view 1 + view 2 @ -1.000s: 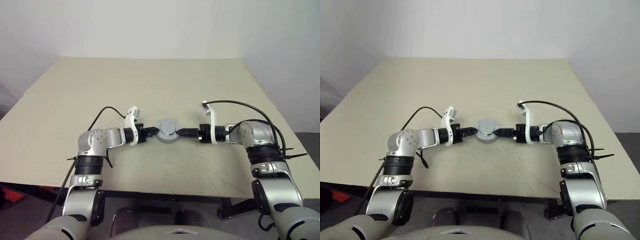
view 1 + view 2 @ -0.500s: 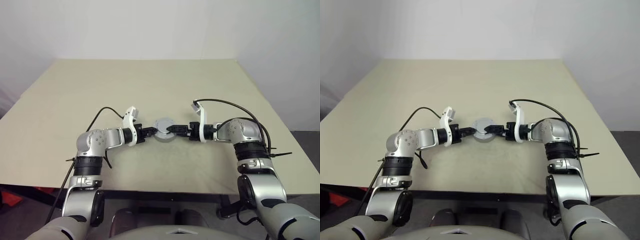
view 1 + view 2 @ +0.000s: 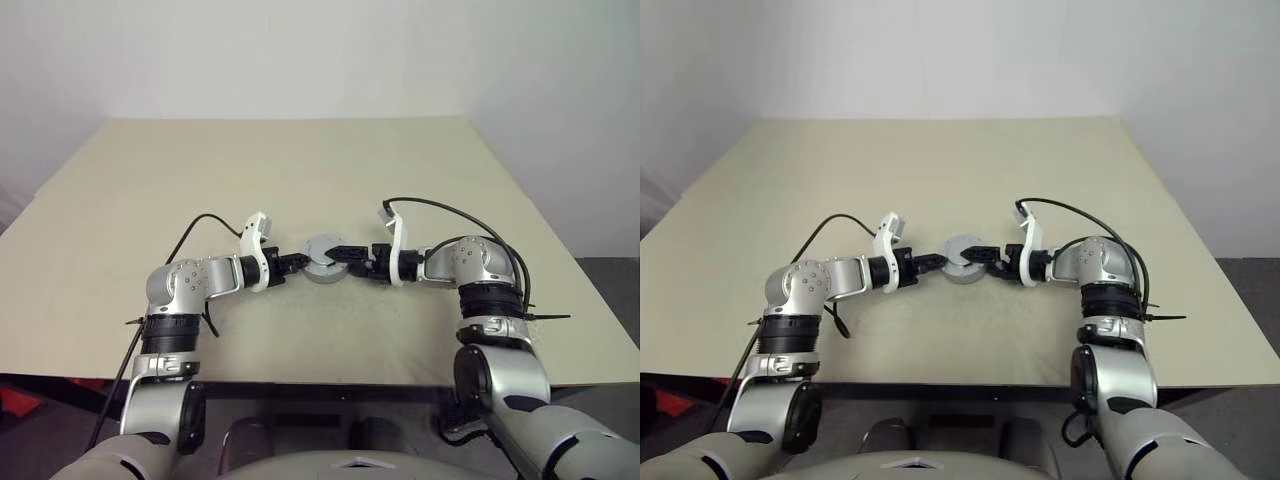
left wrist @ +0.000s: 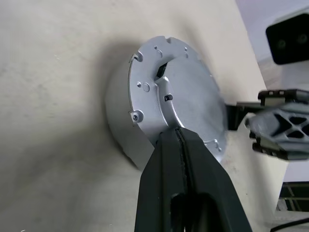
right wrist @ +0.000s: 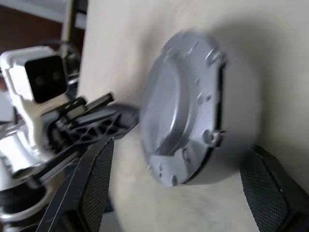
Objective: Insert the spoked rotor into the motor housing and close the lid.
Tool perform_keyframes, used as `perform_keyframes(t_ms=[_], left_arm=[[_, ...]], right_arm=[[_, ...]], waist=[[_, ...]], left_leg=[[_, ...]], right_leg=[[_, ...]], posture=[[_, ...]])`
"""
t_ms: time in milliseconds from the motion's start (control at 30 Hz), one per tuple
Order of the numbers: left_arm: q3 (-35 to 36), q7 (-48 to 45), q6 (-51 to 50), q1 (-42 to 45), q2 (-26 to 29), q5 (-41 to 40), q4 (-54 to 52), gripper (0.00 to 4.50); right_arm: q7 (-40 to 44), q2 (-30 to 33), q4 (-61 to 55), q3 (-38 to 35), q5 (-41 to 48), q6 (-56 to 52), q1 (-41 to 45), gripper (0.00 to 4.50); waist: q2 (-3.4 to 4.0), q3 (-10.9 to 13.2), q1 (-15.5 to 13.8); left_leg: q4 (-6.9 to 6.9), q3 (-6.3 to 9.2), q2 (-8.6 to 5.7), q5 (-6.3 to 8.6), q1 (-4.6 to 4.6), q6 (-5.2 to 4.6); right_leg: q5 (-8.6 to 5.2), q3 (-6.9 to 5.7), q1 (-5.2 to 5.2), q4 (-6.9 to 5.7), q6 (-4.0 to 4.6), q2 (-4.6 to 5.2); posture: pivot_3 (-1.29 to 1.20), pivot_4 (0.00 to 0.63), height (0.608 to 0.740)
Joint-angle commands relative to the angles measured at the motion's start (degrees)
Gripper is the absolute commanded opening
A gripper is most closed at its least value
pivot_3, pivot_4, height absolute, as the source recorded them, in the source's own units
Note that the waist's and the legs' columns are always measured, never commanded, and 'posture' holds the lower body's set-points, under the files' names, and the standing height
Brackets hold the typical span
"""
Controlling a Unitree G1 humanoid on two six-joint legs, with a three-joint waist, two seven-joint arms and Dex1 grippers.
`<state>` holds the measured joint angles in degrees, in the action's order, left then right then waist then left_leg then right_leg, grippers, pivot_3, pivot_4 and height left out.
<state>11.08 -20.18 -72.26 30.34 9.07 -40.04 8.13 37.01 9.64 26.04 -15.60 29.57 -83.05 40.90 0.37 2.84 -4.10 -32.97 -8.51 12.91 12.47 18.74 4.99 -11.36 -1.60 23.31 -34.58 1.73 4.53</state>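
The motor housing (image 4: 120, 133), a short silver-grey cylinder, stands mid-table with the grey lid (image 4: 186, 92) lying on top of it. The spoked rotor is hidden. My left gripper (image 4: 179, 139) is shut, and its tip touches the rim on the housing's left side (image 3: 316, 272). My right gripper (image 3: 340, 259) is open and comes in from the right. Its two fingers (image 5: 96, 181) straddle the lid (image 5: 176, 99) and housing without closing on them. Across the housing, the left gripper (image 5: 104, 123) faces it.
The beige table (image 3: 300, 170) stretches wide behind and to both sides of the housing. Its front edge runs just below my arms. Black cables (image 3: 440, 207) loop over both wrists.
My right gripper has swung left and rolled, so its open fingers now stand on either side of the housing. The left gripper has kept still against the housing.
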Motion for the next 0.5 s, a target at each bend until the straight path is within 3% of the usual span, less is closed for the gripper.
perform_keyframes(t_ms=[33,267,500], left_arm=[[-1.19,0.49,-0.46,-0.24,-0.59,0.70,-0.05,0.00],[-1.12,0.46,-0.35,-0.37,-0.52,0.78,-0.16,0.00],[-1.19,0.38,-0.50,-0.42,-0.64,0.77,-0.44,0.00]], right_arm=[[-0.31,-3.26,-3.48,-1.60,4.54,-1.83,2.14,4.48],[-2.81,-4.89,-4.55,-2.69,3.83,-1.61,1.74,4.48],[-7.33,-4.37,-0.51,-2.70,0.66,7.22,2.24,4.48]], waist=[[0.00,0.00,-0.17],[0.05,0.04,-0.68],[0.06,0.05,-1.29]], left_leg=[[0.00,0.00,0.00,0.00,0.02,0.00],[0.00,0.02,-0.02,-0.01,0.16,0.02],[0.01,0.01,-0.02,-0.01,0.22,0.03]], right_leg=[[0.00,0.00,0.00,0.01,0.00,0.01],[-0.01,-0.01,0.08,0.04,-0.01,0.02],[-0.01,-0.01,0.13,0.05,-0.03,0.02]], posture=[[0.00,0.000,0.740],[0.00,0.000,0.740],[0.00,0.000,0.740]])
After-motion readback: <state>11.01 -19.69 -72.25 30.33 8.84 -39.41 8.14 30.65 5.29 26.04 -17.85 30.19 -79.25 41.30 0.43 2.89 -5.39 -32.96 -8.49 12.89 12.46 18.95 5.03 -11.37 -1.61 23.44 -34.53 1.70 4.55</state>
